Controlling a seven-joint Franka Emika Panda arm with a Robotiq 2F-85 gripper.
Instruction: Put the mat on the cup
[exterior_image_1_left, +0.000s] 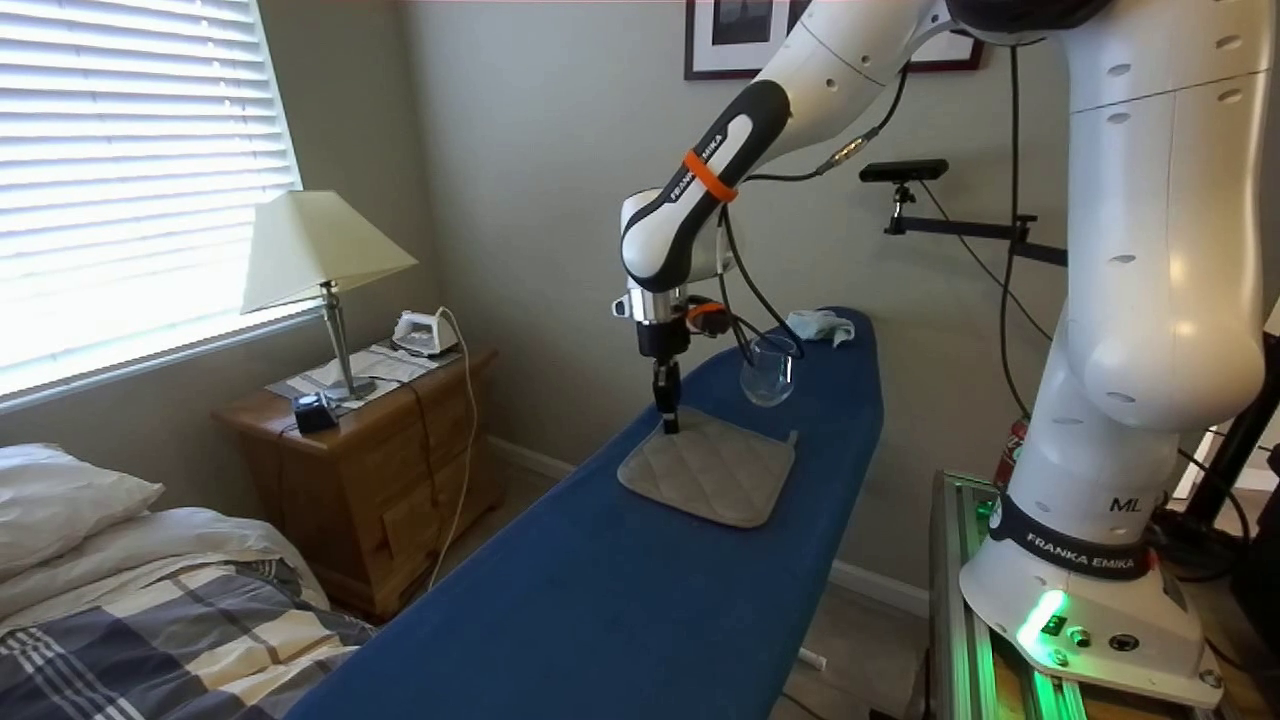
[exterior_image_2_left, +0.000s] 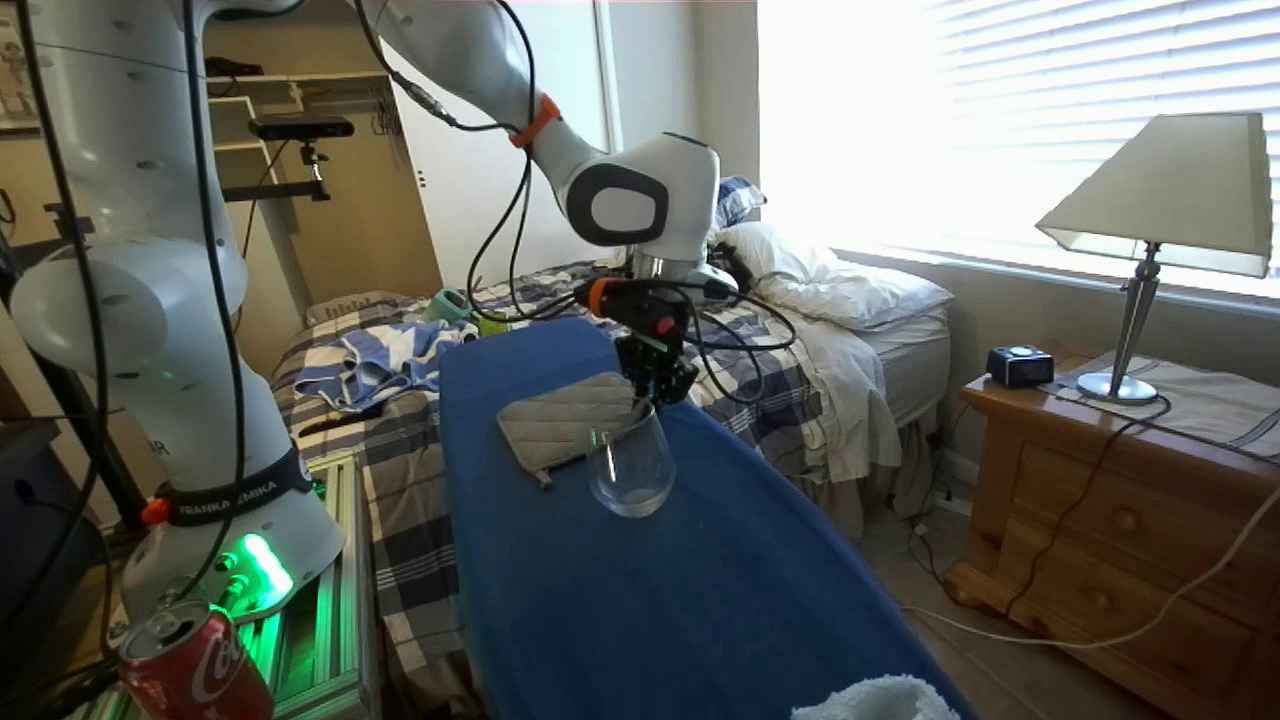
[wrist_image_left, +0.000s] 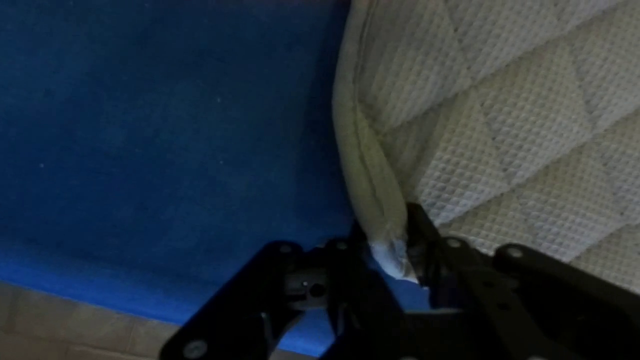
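The mat (exterior_image_1_left: 715, 478) is a grey-beige quilted pad lying on the blue ironing board; it also shows in an exterior view (exterior_image_2_left: 560, 425) and in the wrist view (wrist_image_left: 525, 135). My gripper (exterior_image_1_left: 669, 425) points down at the mat's edge. In the wrist view, its fingers (wrist_image_left: 387, 230) are closed on both sides of the mat's edge, which is pinched and bent up between them. The cup (exterior_image_2_left: 632, 470), a clear glass tumbler, stands upright on the board close to the mat, apart from the gripper. Cables partly cover it in an exterior view (exterior_image_1_left: 770, 378). It is out of the wrist view.
The blue ironing board (exterior_image_1_left: 560, 600) narrows toward its far end, where a small white cloth (exterior_image_1_left: 820, 326) lies. The arm's cables hang near the cup. A wooden nightstand (exterior_image_1_left: 330, 470) with a lamp and an iron, and a bed (exterior_image_2_left: 850, 300), stand beside the board.
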